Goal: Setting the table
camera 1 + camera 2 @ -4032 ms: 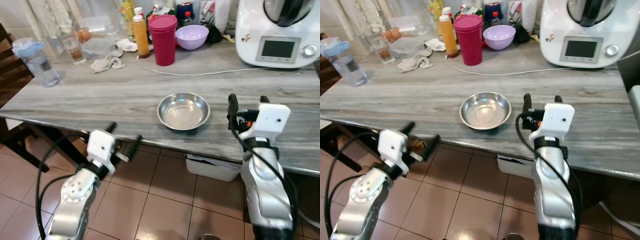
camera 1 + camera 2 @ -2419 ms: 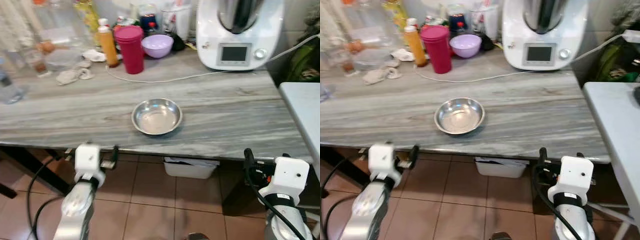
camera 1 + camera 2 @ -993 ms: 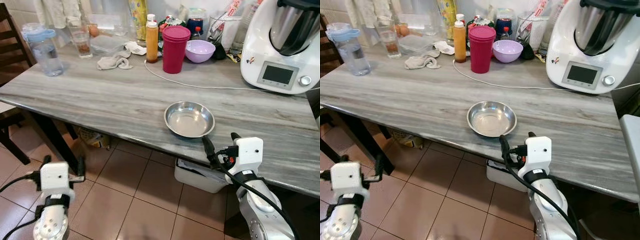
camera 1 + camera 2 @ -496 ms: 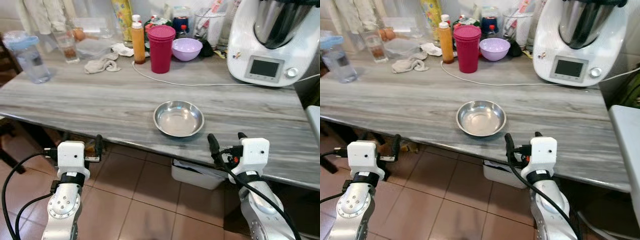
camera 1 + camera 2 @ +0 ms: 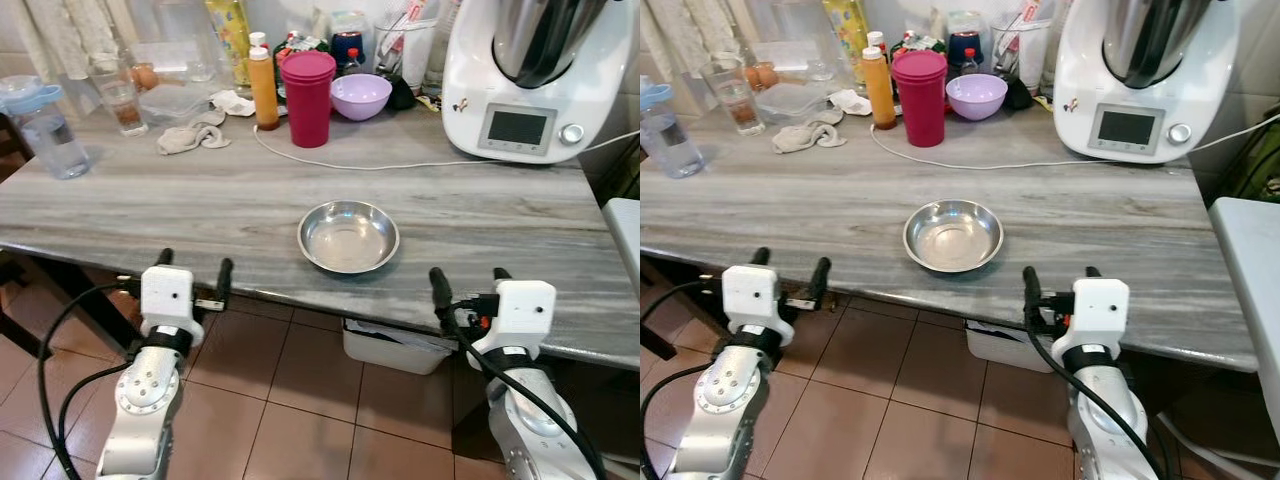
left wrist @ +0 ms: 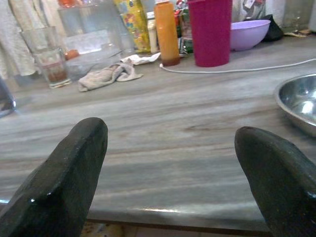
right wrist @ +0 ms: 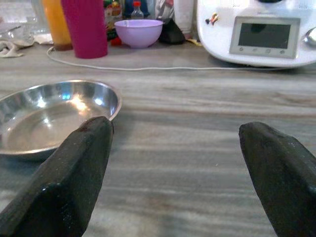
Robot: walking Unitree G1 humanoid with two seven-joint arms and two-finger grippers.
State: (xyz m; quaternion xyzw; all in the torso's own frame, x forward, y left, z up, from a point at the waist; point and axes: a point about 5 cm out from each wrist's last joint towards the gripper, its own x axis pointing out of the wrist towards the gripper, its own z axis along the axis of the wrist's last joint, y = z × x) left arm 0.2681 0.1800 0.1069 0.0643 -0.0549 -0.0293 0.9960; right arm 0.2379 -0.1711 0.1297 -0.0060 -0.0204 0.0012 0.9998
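Near the front edge of the grey wood-grain desk [image 5: 180, 200] sits a round shallow steel bowl [image 5: 348, 236]; left gripper [image 5: 194, 273] and right gripper [image 5: 466, 283] hover at that edge, fingers spread apart, empty.

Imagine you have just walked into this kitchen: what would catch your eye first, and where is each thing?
The shiny steel bowl sits alone near the front edge of the grey wooden table, between the two raised arms. The left claw and right claw hover open at the table edge, both empty. At the back stand a big white kitchen machine on the right and a magenta tumbler near the middle, beside a lilac bowl.
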